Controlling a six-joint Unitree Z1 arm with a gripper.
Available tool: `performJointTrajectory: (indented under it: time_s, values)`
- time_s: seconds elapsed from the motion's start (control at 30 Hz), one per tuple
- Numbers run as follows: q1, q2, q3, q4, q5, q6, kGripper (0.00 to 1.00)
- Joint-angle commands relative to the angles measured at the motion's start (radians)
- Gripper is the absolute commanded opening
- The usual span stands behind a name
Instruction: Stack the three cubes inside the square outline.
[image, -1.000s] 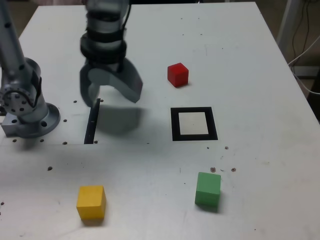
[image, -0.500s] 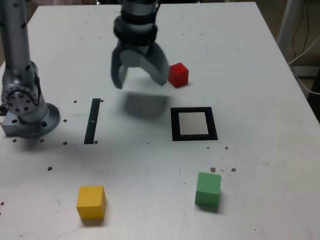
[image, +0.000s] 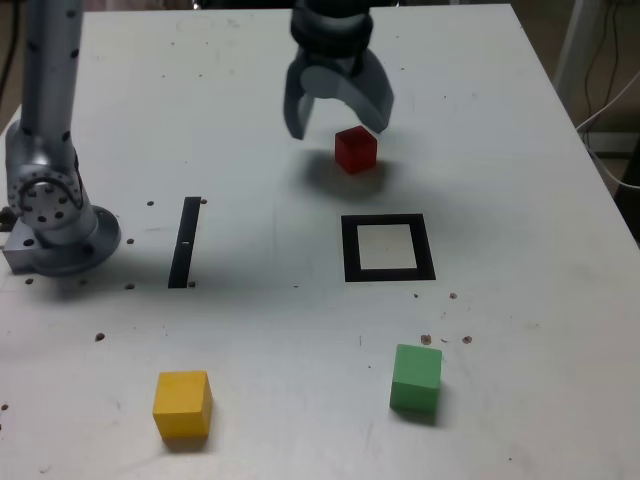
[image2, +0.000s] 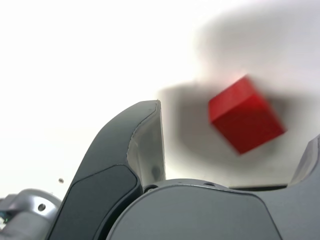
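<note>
The red cube (image: 355, 149) rests on the white table (image: 500, 150), toward the far edge and well clear of every corner. It lies beyond the far side of the square outline (image: 388, 247), near it but not touching. In the wrist view the red cube (image2: 245, 121) appears blurred between the two jaws, which indicates camera motion.

The gripper (image: 338, 113) hangs just above the red cube and slightly to the exterior view's left of it. The jaws are spread wide and hold nothing. One jaw tip appears in front of the cube's upper edge; contact cannot be confirmed from either view.

Change in the last second: the gripper stood over the thin black strip (image: 185, 241) near the arm base (image: 55, 235), then travelled across the table toward the far edge and the exterior view's right. It now sits at the red cube. No cube has shifted.

The green cube (image: 416, 378) and the yellow cube (image: 182, 404) remain near the near edge, well apart from each other and from the outline. The outline's pale centre is bare.

Assessment: the approach to the first cube is nearly complete. No cube has been placed, so stacking has not begun. The next move probably requires centring the jaws over the red cube, lowering, and then closing.
</note>
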Motion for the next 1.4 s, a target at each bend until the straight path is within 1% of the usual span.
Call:
performJointTrajectory:
  time_s: [0.0,0.23,0.33,0.4,0.63,0.77,1.03,1.37]
  values:
    - [0.01,0.025,-0.022,0.002,0.004,0.015,0.99]
    - [0.017,0.039,-0.045,0.005,0.035,0.055,0.99]
    - [0.017,0.036,-0.051,0.01,0.043,0.094,0.99]
    - [0.017,0.034,-0.057,0.014,0.043,0.153,0.99]
    - [0.014,0.035,-0.078,0.04,0.033,0.436,0.99]
    - [0.014,0.034,-0.085,0.048,0.039,0.508,0.99]
    - [0.001,0.03,-0.087,0.039,0.053,0.534,0.99]
    - [-0.013,0.081,-0.083,-0.002,0.047,0.53,0.99]
